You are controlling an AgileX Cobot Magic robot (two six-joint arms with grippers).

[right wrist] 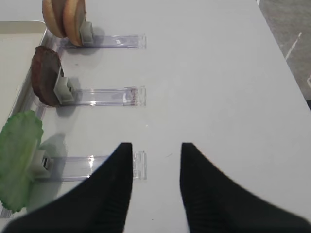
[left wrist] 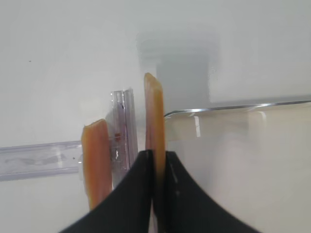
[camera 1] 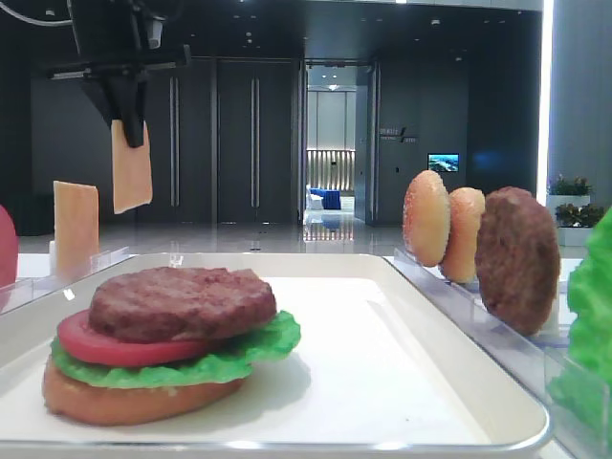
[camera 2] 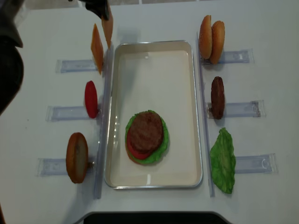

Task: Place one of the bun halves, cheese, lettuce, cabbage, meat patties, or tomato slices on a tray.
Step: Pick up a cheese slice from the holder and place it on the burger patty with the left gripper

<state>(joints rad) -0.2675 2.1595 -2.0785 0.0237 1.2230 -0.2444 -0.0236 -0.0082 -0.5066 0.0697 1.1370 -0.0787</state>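
My left gripper is shut on the top edge of a pale orange cheese slice. The slice hangs in the air above the tray's far left corner, clear of its rack. A second cheese slice still stands in the clear rack beside it. On the white tray lies a stack of bun half, lettuce, tomato slice and meat patty. My right gripper is open and empty above the bare table right of the racks.
Left of the tray stand a tomato slice and a bun half in clear racks. On the right are two bun halves, a meat patty and a lettuce leaf, each at a clear rack.
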